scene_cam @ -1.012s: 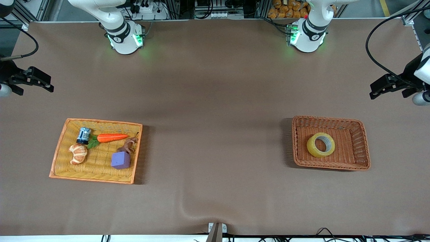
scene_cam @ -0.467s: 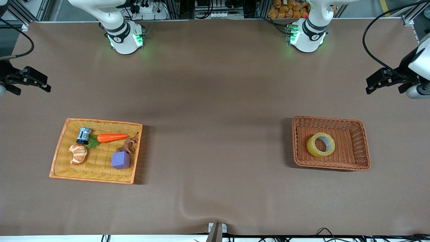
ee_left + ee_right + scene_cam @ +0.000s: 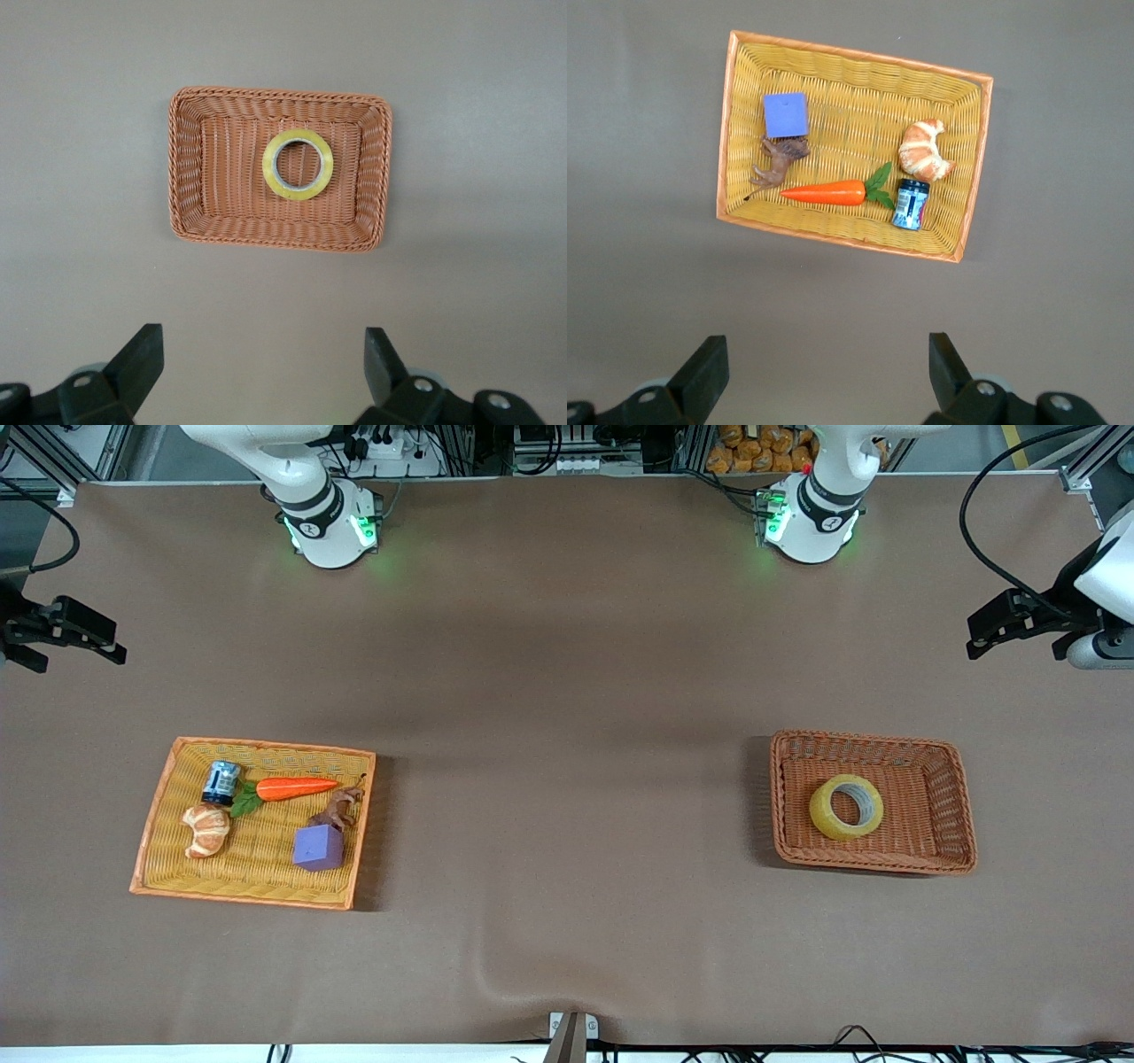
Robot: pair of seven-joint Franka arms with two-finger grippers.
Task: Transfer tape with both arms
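Observation:
The yellowish tape roll (image 3: 846,807) lies flat in a brown wicker basket (image 3: 939,850) at the left arm's end of the table. It also shows in the left wrist view (image 3: 298,165), inside the basket (image 3: 189,186). My left gripper (image 3: 982,631) hangs open and empty high over the table edge at that end, well apart from the basket. In the left wrist view (image 3: 263,354) its jaws stand wide. My right gripper (image 3: 104,646) hangs open and empty high over the table's edge at the right arm's end; its jaws stand wide in the right wrist view (image 3: 827,359).
An orange-rimmed yellow tray (image 3: 257,890) at the right arm's end holds a purple cube (image 3: 318,848), a carrot (image 3: 295,788), a croissant (image 3: 207,830), a small jar (image 3: 221,782) and a brown toy animal (image 3: 337,810). The same tray (image 3: 749,133) shows in the right wrist view.
Both grippers have shifted slightly sideways, staying at the same height. The tape and both baskets have not moved.

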